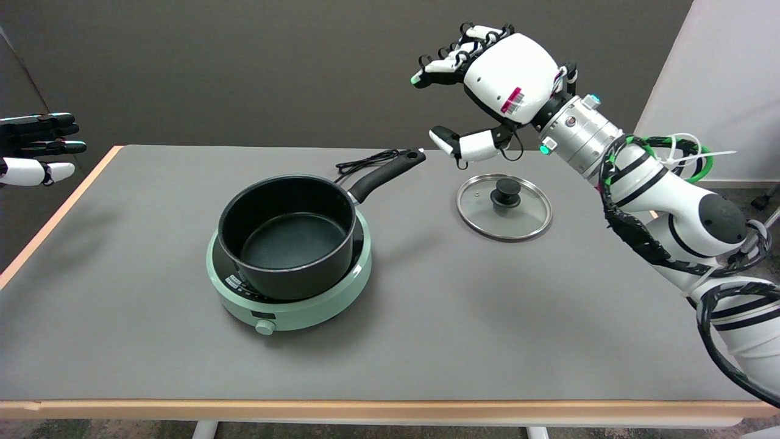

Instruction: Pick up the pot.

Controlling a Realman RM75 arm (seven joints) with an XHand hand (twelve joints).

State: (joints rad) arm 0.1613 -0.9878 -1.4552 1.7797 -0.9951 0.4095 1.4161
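Note:
A black pot point(287, 235) with no lid sits on a pale green hotplate point(292, 292) left of the table's middle. Its long black handle point(386, 175) points up and to the right. My right hand point(487, 88) hangs in the air just right of the handle's tip, above the table's far side. Its fingers are spread apart with the thumb below, and nothing is in it. A small gap separates the thumb from the handle's end.
A glass lid point(504, 207) with a black knob lies flat on the table below my hand. A black power cord point(365, 161) runs behind the pot. The idle left hand point(36, 149) hovers at the far left edge. The grey table point(457, 317) has a wooden rim.

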